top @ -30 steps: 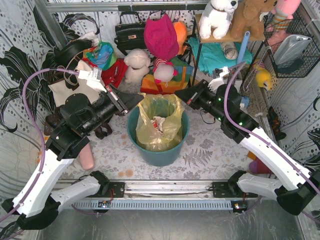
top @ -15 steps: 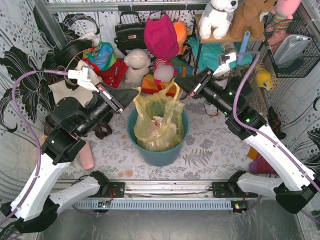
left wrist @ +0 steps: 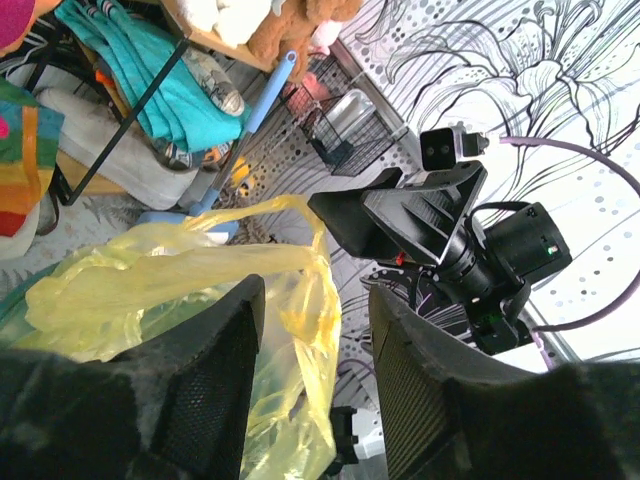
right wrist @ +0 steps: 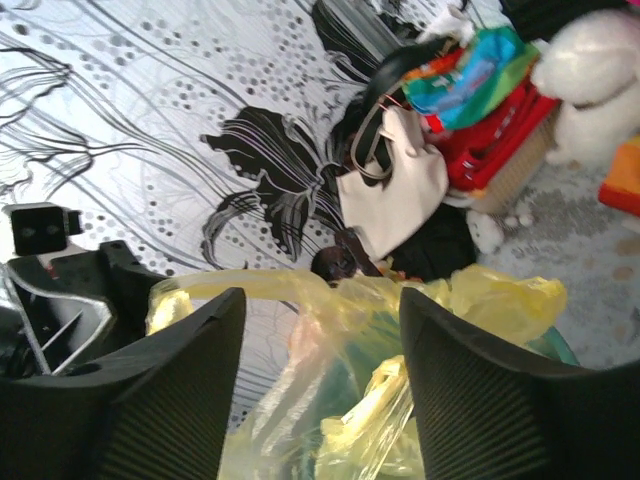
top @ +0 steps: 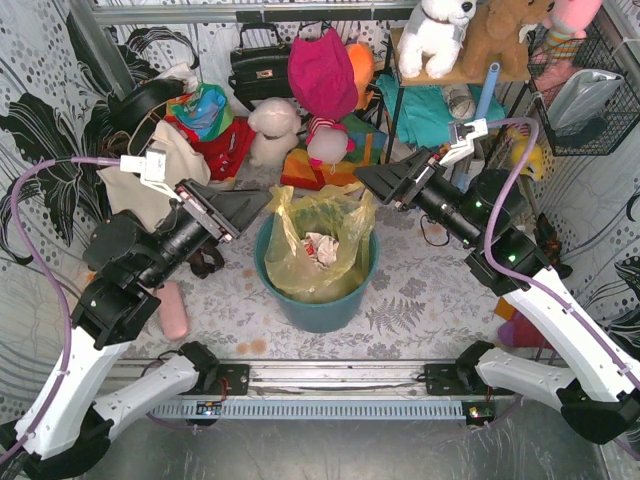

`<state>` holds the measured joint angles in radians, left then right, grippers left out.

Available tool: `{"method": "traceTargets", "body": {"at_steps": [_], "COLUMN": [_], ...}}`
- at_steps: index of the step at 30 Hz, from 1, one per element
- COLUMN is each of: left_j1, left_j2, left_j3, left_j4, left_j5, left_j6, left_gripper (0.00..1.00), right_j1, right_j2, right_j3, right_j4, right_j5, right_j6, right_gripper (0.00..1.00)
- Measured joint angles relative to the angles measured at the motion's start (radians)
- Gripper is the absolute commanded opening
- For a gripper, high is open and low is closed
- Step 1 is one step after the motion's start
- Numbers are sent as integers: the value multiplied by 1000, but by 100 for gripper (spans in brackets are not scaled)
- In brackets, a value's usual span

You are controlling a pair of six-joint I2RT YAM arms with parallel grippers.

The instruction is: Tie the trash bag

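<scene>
The trash bag (top: 300,270) is thin yellow plastic lining a round teal bin (top: 322,312), with crumpled white-and-red paper (top: 320,246) showing inside. Its top flaps stand raised and loose above the rim. My left gripper (top: 258,203) hovers just left of the bag's top, open. My right gripper (top: 368,183) hovers just right of it, also open. In the left wrist view, bag plastic (left wrist: 150,270) hangs in front of the open left gripper (left wrist: 315,330), and a thin strip reaches toward the other arm. In the right wrist view the bag (right wrist: 460,300) lies beyond the open right gripper (right wrist: 320,310).
Stuffed toys (top: 272,130), a black handbag (top: 258,62) and a shelf with teal cloth (top: 430,105) crowd the back. A wire basket (top: 590,95) hangs at the right. A pink object (top: 173,312) lies left of the bin. The mounting rail (top: 330,380) runs along the near edge.
Both grippers had been shut on the bag's top and had lifted it. Now both have opened and drawn slightly apart, and the bag's top has come free.
</scene>
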<state>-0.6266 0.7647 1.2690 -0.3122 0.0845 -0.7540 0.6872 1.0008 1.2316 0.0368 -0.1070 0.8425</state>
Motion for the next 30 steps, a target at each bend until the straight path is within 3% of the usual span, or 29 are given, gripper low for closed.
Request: {"method": "traceTargets", "body": {"at_steps": [4, 10, 21, 30], "left_j1": [0, 0, 0, 0], "left_j2": [-8, 13, 79, 79], "left_j3": [-7, -7, -25, -72], "left_j4": [-41, -89, -13, 23], "left_j5": [20, 94, 344, 415], "left_j6": [0, 3, -44, -85], "left_gripper": [63, 63, 65, 63], "right_j1": [0, 0, 0, 0], "right_j2": [-2, 0, -85, -168], "right_j3": [1, 14, 81, 84], "right_j4": [-92, -224, -376, -471], "right_j5": [22, 45, 129, 212], "right_j6": [-27, -63, -114, -118], "right_gripper": [72, 75, 81, 83]}}
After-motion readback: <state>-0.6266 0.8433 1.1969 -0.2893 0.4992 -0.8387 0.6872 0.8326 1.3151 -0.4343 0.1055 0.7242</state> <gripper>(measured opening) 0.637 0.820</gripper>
